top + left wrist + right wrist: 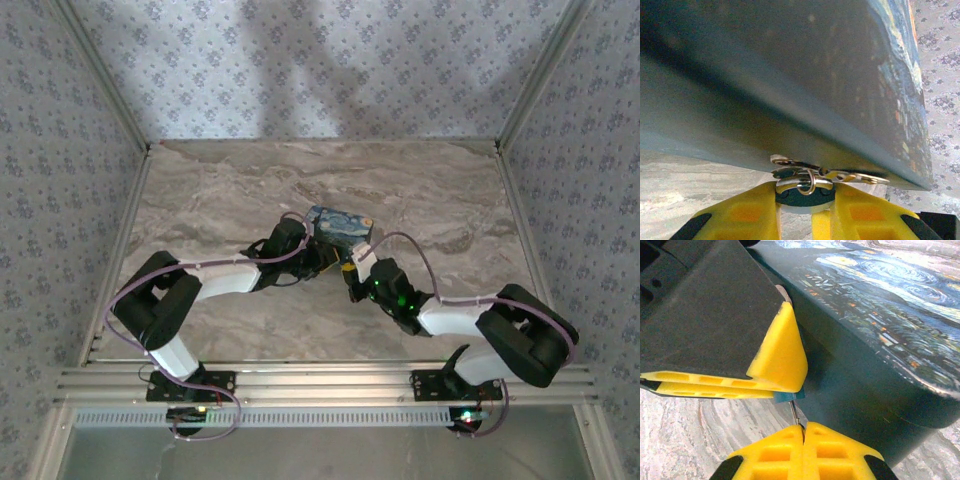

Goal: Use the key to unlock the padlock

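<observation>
Teal padlock point(788, 396) sits pinched tight in the left gripper point(805, 201). The right gripper point(803, 432) squeezes the key point(795, 414), tip at the lock. Next, I think: push in, turn gently.

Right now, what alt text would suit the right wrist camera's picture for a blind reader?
Two yellow fingers of the right gripper pinch a thin metal key that points up at a tiny teal padlock held by the left gripper. A swirl-painted blue box sits close beside them on the marble table.
</observation>
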{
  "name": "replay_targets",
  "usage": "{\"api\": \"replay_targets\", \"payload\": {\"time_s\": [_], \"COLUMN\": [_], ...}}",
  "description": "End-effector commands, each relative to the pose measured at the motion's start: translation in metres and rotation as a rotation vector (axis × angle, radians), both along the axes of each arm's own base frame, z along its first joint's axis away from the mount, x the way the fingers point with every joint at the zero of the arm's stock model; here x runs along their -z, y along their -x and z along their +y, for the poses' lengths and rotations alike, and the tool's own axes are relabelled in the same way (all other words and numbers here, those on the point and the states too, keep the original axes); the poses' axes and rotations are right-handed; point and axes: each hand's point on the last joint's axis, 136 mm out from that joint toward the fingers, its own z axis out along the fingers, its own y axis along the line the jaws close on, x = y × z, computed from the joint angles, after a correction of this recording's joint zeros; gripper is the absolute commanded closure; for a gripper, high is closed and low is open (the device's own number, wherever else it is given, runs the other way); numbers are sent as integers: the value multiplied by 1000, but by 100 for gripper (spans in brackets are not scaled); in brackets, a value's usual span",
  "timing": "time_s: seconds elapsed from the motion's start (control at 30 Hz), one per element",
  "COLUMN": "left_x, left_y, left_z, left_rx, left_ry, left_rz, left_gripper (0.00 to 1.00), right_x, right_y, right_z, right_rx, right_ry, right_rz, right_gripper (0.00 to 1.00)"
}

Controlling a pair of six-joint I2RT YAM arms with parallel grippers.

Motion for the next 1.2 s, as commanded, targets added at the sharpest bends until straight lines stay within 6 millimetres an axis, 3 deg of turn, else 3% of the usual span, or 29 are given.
{"api": "replay_targets", "payload": {"time_s": [0.0,0.63,1.17], "left_x": [-24,-32,-33], "left_y": [18,9,7], "left_z": [-17,-11,-6], "left_rx": [66,-13,-39], "left_ry": [94,116,116], "left_rz": [19,8,6], "left_gripper": [75,75,75], "right_x": [-49,-22,-20], "right_y": [3,27,28], "right_z": [22,-7,-20], "right_rx": [-60,28,103], "right_ry": [-131,-117,-111], "right_rz": [-145,-68,-69], "right_gripper": [100,100,100]}}
